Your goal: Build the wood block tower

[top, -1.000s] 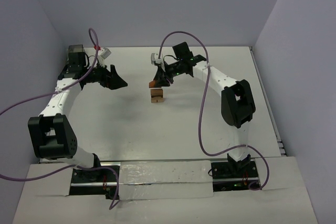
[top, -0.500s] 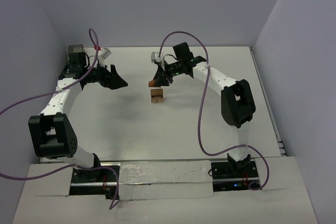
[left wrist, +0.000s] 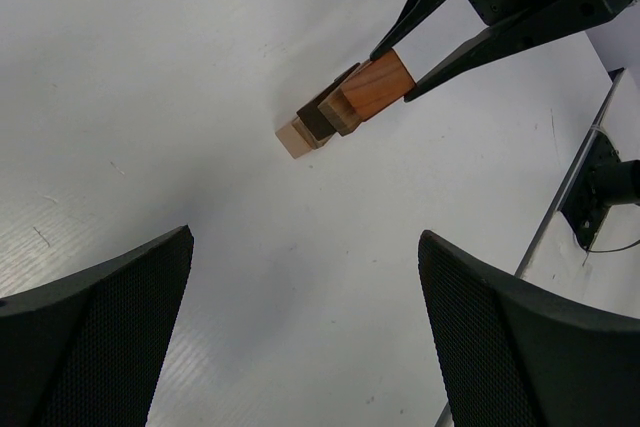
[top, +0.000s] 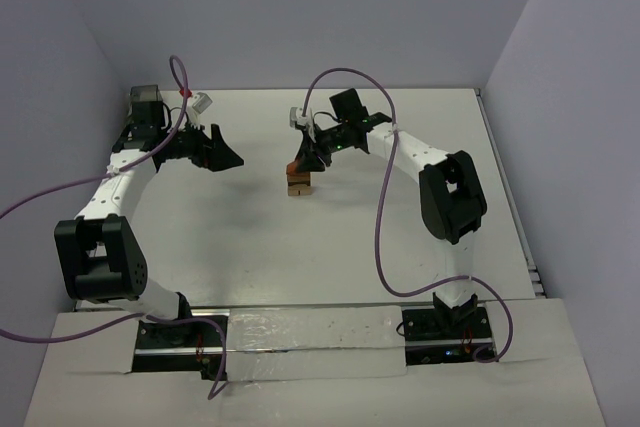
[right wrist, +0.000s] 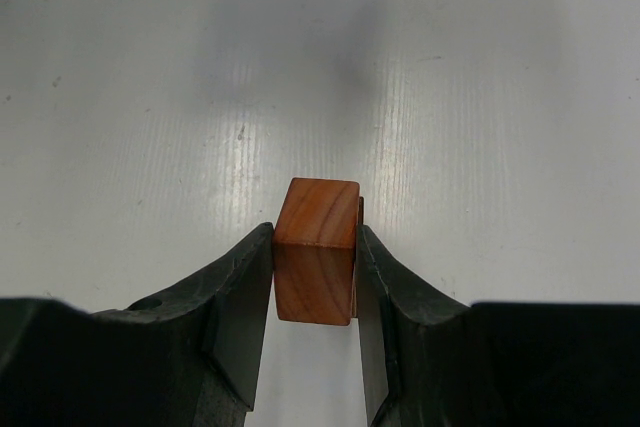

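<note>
Wood block tower stood mid-worktop | right pincer pinched reddish-brown block at its top, contact unclear | left pincer spread, aside | next, we judged: square it, lower, release.

One reddish-brown wood block, clamped between the two black fingers of the right gripper, protruding past the fingertips, white table beyond.
</note>
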Available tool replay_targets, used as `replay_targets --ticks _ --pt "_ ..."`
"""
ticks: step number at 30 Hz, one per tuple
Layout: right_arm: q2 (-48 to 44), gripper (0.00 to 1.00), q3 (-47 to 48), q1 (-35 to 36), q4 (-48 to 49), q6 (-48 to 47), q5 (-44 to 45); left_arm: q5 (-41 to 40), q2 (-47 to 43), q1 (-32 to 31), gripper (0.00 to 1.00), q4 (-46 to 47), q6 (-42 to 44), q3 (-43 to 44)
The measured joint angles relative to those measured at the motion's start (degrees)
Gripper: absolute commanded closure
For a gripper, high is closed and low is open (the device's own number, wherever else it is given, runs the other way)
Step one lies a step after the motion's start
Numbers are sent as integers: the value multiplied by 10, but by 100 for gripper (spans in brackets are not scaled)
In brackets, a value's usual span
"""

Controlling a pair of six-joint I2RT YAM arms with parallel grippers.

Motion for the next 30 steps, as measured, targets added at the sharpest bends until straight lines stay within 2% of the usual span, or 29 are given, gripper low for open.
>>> replay_targets --ticks 30 --pt "0 98 -6 0 -23 -56 1 1 7 0 1 0 0 0"
